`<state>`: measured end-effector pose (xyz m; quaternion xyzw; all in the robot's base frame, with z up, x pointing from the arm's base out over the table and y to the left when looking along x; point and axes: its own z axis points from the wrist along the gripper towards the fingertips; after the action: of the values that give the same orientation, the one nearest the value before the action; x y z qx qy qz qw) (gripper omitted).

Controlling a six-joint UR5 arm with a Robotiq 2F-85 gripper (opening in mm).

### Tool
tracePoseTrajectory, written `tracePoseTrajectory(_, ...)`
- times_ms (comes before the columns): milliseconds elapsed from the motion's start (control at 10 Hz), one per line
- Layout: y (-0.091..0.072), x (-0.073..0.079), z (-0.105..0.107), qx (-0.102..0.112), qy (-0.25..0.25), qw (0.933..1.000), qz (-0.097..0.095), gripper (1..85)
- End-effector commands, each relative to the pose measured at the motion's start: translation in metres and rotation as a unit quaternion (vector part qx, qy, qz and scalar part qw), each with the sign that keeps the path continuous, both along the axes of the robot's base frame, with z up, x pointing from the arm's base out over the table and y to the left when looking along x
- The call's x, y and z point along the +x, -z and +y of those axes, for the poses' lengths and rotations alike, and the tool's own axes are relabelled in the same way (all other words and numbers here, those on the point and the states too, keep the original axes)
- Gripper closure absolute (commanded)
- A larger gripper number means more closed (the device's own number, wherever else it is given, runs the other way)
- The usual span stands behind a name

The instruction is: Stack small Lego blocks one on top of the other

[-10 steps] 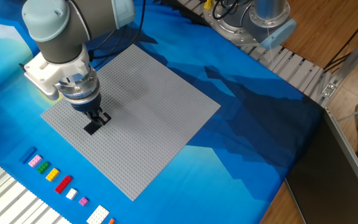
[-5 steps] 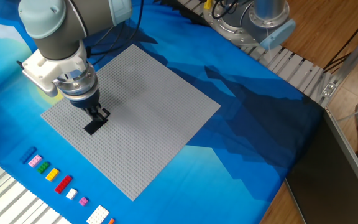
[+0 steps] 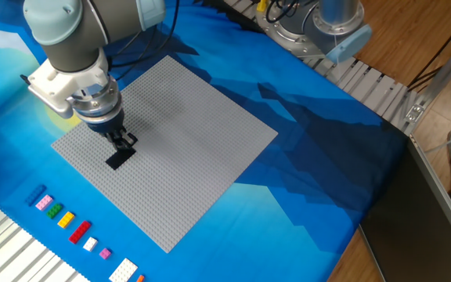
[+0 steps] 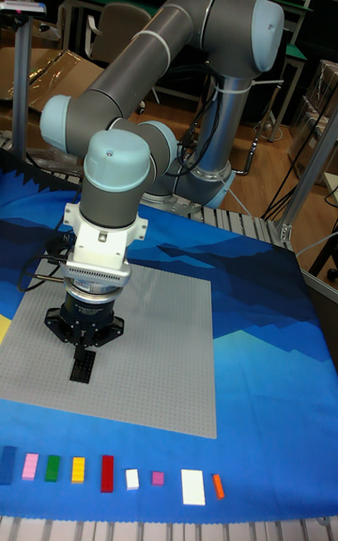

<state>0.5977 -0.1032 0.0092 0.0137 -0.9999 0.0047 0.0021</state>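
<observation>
Fixed view shows the black Lego block (image 3: 118,159) lying flat on the grey studded baseplate (image 3: 202,149), in the left-centre of the frame near the plate's lower-left edge. It reads as a thin, stiff plastic piece, light enough that weight is no concern, with smooth side walls that could slip from a loose pinch; the sensible hold is across its two short-spaced long sides, fingers low on the walls, since the studded top offers nothing to clamp. If its underside is pressed onto the plate's studs (cannot be judged from here), it would need a straight upward pull rather than a sideways drag.

Just above it, toward the upper left, hangs the gripper (image 3: 125,142), its fingertips close over the block's upper end. The fingers are closed, but whether they carry a small brick is too small and dark to tell in either view.

Along the bottom left of the frame, a row of coloured bricks (image 3: 69,221) sits on the blue cloth (image 3: 312,172), well apart from the plate's work spot.
</observation>
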Motion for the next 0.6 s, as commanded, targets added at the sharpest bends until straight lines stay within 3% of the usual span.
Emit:
tracePoseTrajectory(0, 0.0002, 0.0006, -0.0047, -0.001, -0.004, 1.0, -0.004, 84.7)
tracePoseTrajectory(500, 0.0035, 0.0046, -0.0091, -0.005, -0.011, 0.9998, -0.013, 84.7)
